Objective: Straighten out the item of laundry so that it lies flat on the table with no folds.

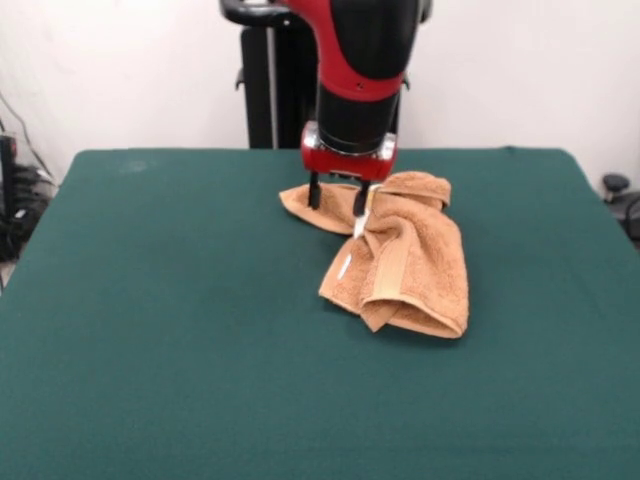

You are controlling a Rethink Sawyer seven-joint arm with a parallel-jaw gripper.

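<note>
The orange-tan towel lies rumpled and folded over on itself on the dark green table, right of centre and toward the far side. A small white tag shows on its left edge. My gripper comes straight down from the red and black arm over the towel's far left part. Its two dark fingers stand apart, so it is open, with the tips a little above the cloth. Neither fingertip is touching the towel. Nothing is held.
The robot's black pedestal stands behind the table's far edge. Cables and dark equipment sit off the table's left side, and a dark object off its right side.
</note>
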